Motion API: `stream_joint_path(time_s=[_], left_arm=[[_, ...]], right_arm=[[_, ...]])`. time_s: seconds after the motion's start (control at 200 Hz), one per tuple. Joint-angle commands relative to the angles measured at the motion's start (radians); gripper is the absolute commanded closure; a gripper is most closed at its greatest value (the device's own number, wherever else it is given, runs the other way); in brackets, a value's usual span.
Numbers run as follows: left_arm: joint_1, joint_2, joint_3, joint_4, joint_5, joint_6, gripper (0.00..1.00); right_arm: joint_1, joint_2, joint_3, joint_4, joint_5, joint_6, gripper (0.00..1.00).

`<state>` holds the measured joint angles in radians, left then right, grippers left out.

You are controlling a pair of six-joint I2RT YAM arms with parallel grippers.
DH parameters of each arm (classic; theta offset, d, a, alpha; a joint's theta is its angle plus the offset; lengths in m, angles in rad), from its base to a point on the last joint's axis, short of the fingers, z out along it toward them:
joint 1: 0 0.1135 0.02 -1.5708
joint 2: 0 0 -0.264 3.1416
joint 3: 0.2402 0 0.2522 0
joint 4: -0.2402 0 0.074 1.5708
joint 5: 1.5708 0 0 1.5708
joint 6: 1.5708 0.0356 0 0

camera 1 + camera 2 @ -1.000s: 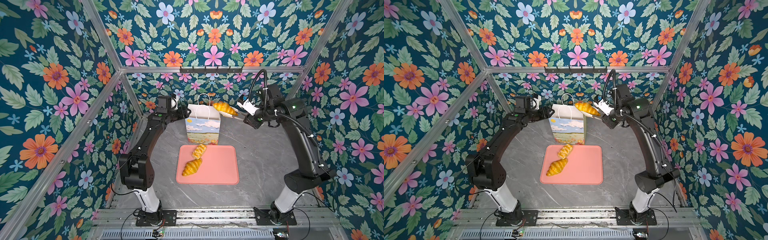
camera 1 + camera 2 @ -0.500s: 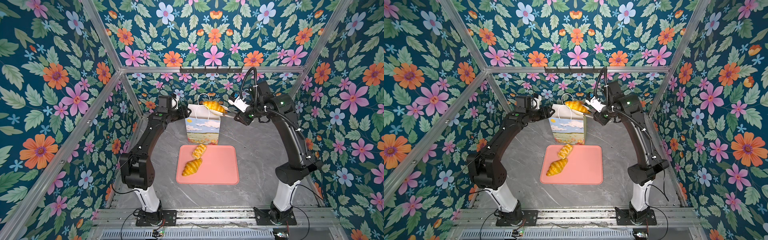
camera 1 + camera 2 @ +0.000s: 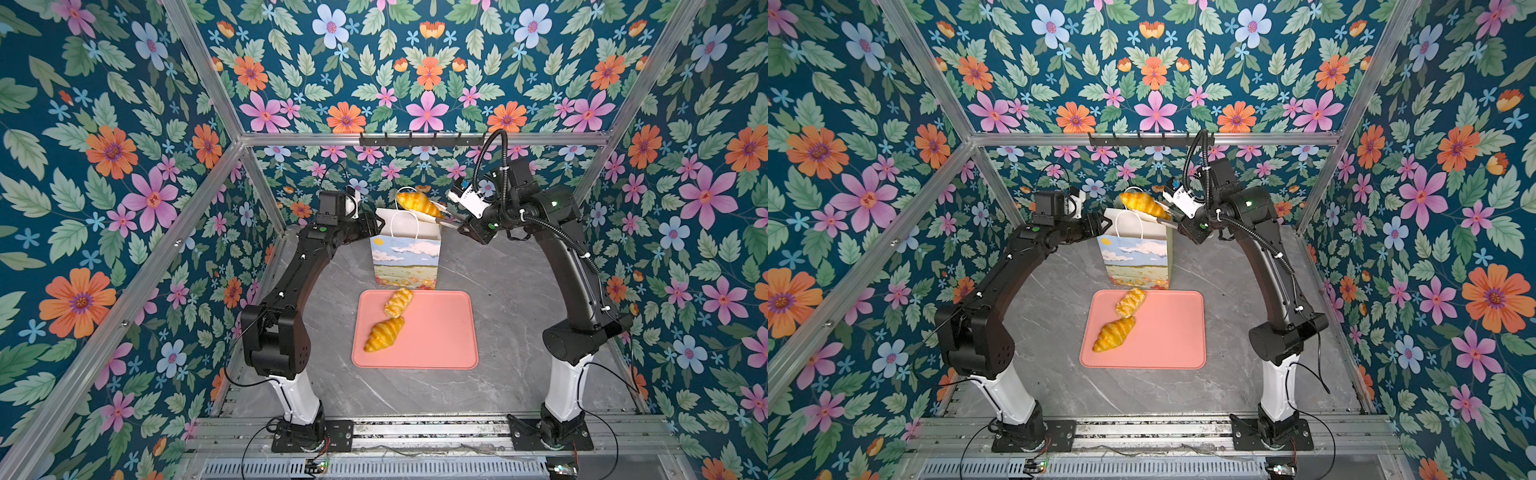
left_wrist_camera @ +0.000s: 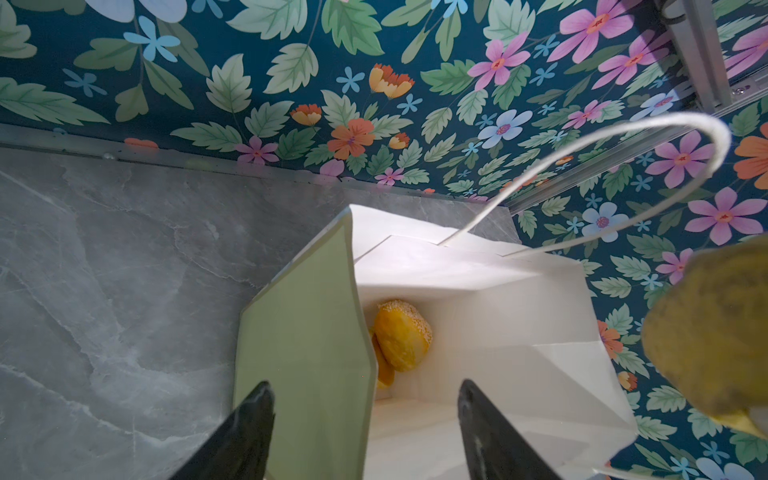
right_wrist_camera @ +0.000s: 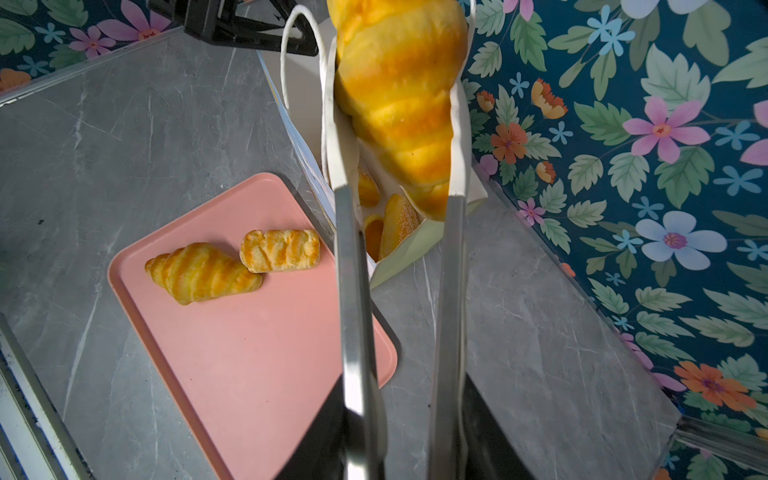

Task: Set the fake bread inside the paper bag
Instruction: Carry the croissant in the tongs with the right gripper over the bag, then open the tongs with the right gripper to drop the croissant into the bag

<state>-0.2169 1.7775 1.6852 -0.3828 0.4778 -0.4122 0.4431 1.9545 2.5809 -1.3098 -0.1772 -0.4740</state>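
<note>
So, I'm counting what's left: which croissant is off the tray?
The croissant pinched in the tongs over the paper bag's mouth; the other croissant lies on the pink tray.

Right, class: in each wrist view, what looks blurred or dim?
Left wrist view: the held croissant at the frame's edge is dark and out of focus, the bag's cord handle soft. Right wrist view: the held croissant is slightly soft, the tray croissant sharp.

I've swung the right claw [image 3: 430, 212] across with its croissant [image 3: 411, 200]; the open paper bag [image 3: 406, 257] now sits just beneath it, not beside.
</note>
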Motion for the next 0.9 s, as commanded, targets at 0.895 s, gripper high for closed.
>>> stream_joint_path(time_s=[0.895], left_arm=[[-0.001, 0.0, 0.027, -0.013, -0.091, 0.026, 0.29]], right_arm=[[0.012, 0.088, -0.019, 0.083, -0.098, 0.031, 0.62]])
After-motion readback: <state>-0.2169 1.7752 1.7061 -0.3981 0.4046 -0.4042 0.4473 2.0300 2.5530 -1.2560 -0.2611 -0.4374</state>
